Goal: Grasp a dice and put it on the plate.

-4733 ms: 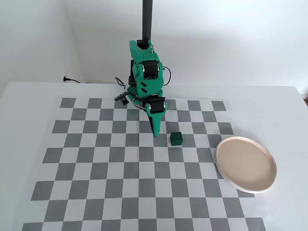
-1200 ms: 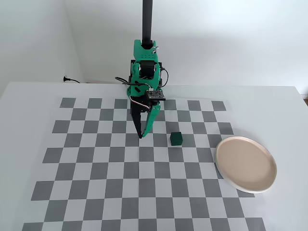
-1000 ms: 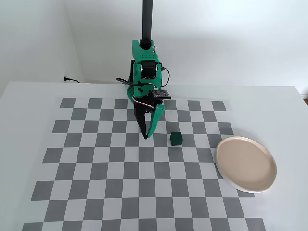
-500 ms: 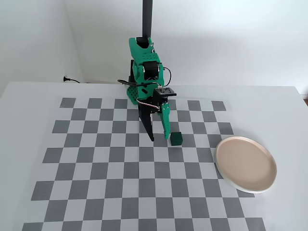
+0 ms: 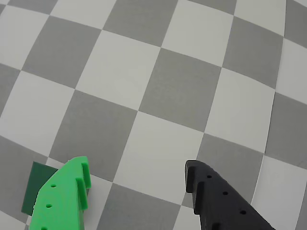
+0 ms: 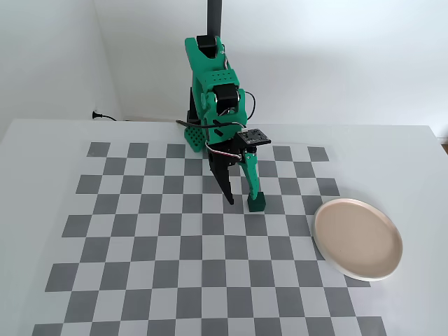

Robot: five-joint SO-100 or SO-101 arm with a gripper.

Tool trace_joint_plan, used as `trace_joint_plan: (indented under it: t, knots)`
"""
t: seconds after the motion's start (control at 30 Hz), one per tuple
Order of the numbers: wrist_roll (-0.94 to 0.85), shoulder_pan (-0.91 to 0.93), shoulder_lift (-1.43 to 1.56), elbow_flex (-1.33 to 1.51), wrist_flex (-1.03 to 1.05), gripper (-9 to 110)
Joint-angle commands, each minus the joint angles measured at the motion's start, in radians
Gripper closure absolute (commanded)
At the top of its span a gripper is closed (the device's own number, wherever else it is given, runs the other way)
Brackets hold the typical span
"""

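Note:
The dice (image 5: 38,184) is a small dark green cube at the lower left of the wrist view, partly hidden behind the bright green finger (image 5: 67,196). It lies outside the jaws, on that finger's outer side. My gripper (image 5: 138,167) is open and empty, with the black finger (image 5: 216,196) at the right and only checkered mat between the two. In the fixed view the gripper (image 6: 242,198) points down at the mat, and the green finger stands right at the dice (image 6: 257,203). The beige-pink plate (image 6: 357,238) lies empty to the right, about two squares from the dice.
A grey and white checkered mat (image 6: 175,245) covers the white table. The green arm's base (image 6: 210,91) stands at the mat's far edge, with cables running to the wall behind it.

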Motion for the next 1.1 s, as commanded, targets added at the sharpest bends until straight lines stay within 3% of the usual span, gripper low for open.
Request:
trace_joint_plan:
  t: [0.0, 0.57, 1.07]
  knots:
    - [-0.023, -0.017, -0.057, -0.140, 0.002, 85]
    - [-0.057, -0.190, -0.037, -0.210, 0.196, 81]
    - [-0.009, -0.215, -0.328, -0.262, 0.078, 81]
